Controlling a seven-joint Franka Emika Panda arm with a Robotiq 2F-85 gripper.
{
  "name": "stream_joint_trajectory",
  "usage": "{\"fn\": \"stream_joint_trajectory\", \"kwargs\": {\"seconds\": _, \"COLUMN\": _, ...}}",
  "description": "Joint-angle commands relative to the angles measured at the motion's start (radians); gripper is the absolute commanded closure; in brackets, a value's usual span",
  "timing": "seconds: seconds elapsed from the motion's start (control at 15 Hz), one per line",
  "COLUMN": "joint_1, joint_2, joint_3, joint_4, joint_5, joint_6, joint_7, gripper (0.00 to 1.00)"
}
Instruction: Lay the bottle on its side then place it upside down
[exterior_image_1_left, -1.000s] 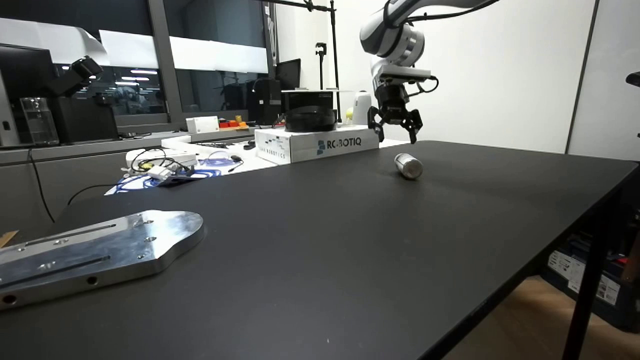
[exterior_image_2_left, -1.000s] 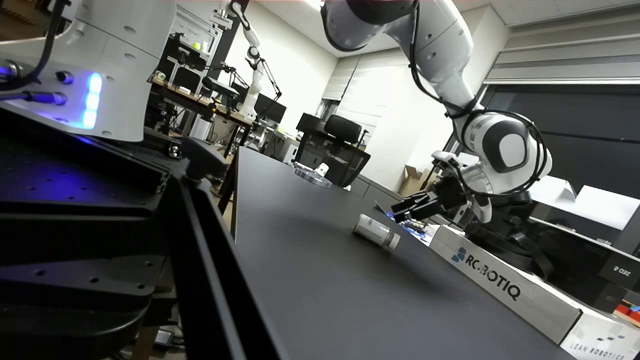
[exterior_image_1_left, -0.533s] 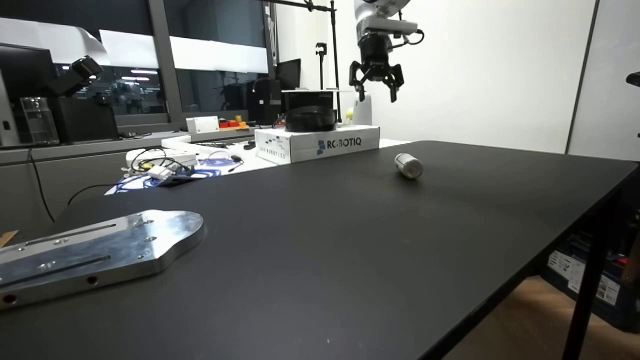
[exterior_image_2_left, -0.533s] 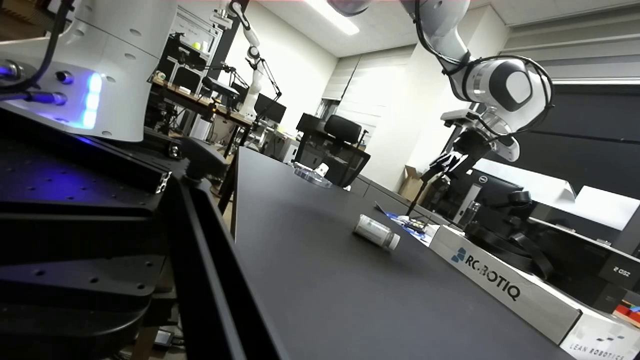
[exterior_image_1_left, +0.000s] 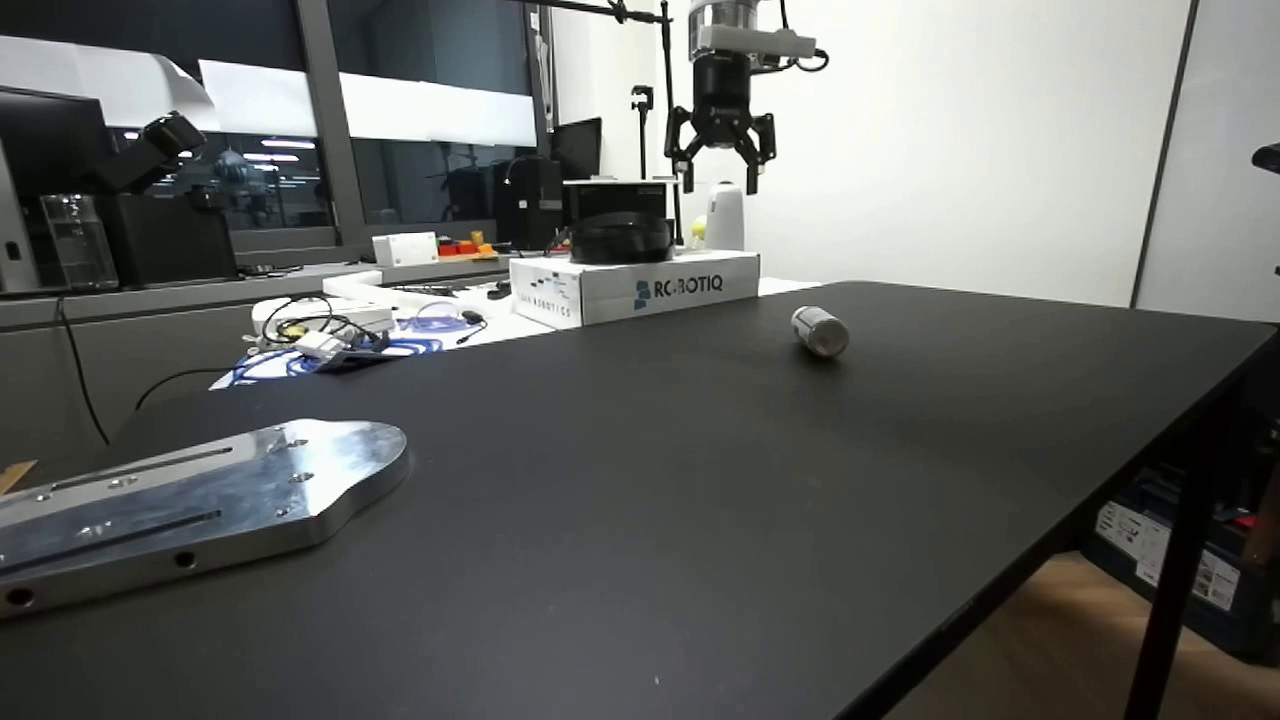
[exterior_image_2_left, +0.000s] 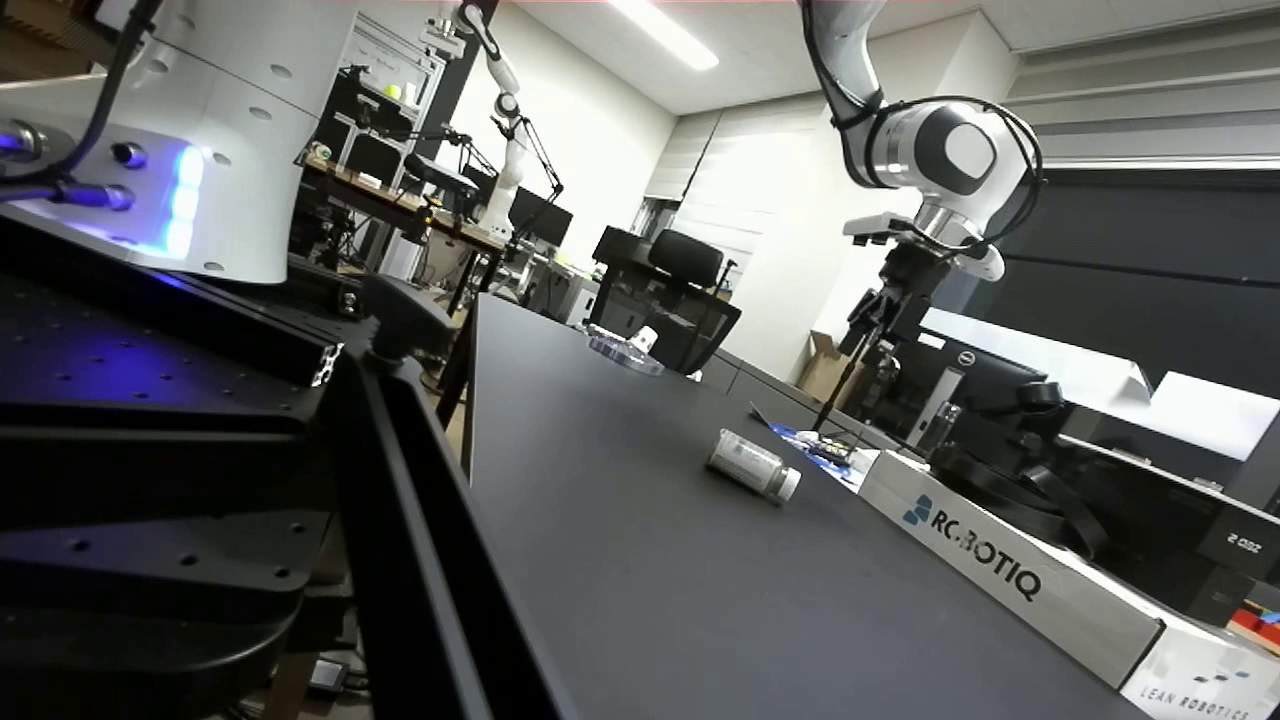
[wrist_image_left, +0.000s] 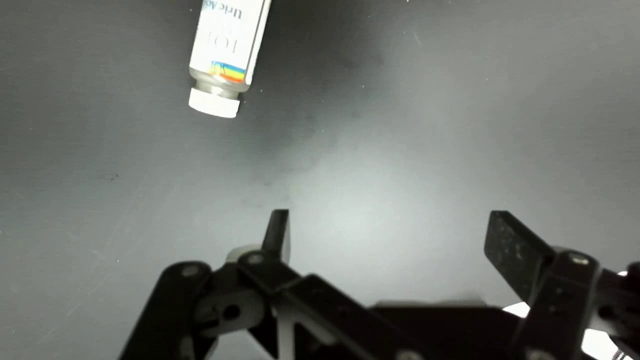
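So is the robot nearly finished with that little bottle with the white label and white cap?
Not yet: the small cylindrical white-labelled bottle lies on its side on the flat black table.
In hand: nothing; the black two-fingered gripper hangs open above the table.
Left: standing the bottle upside down on its round white cap, which points sideways now.

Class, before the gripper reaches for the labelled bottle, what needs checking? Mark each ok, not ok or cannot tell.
1. Labelled bottle on its side on the black table: ok.
2. White cap on: ok.
3. Cap tightness: cannot tell.
4. Gripper open, holding nothing: ok.
5. Gripper lowered to bottle height: not ok, it hangs higher.
6. Gripper lined up with bottle: not ok, bottle lies toward the wrist view's upper left.
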Motion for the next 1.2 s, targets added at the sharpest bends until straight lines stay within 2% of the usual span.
{"fn": "stream_joint_trajectory", "kwargs": {"seconds": 0.0, "joint_1": -0.023, "joint_2": -0.027, "joint_3": 0.041, "joint_4": -0.044, "joint_5": -0.032, "joint_6": 0.02, "joint_7": 0.012, "gripper": 0.0}}
{"fn": "stream_joint_trajectory", "kwargs": {"seconds": 0.2, "joint_1": -0.021, "joint_2": -0.085, "joint_3": 0.049, "joint_4": -0.135, "joint_5": -0.037, "joint_6": 0.043, "joint_7": 0.011, "gripper": 0.0}}
{"fn": "stream_joint_trajectory", "kwargs": {"seconds": 0.6, "joint_1": -0.021, "joint_2": -0.099, "joint_3": 0.049, "joint_4": -0.156, "joint_5": -0.036, "joint_6": 0.047, "joint_7": 0.011, "gripper": 0.0}}
{"fn": "stream_joint_trajectory", "kwargs": {"seconds": 0.73, "joint_1": -0.021, "joint_2": -0.127, "joint_3": 0.044, "joint_4": -0.213, "joint_5": -0.01, "joint_6": 0.073, "joint_7": 0.087, "gripper": 0.0}}
{"fn": "stream_joint_trajectory", "kwargs": {"seconds": 1.13, "joint_1": -0.007, "joint_2": -0.193, "joint_3": 0.015, "joint_4": -0.446, "joint_5": 0.012, "joint_6": 0.309, "joint_7": 0.285, "gripper": 0.0}}
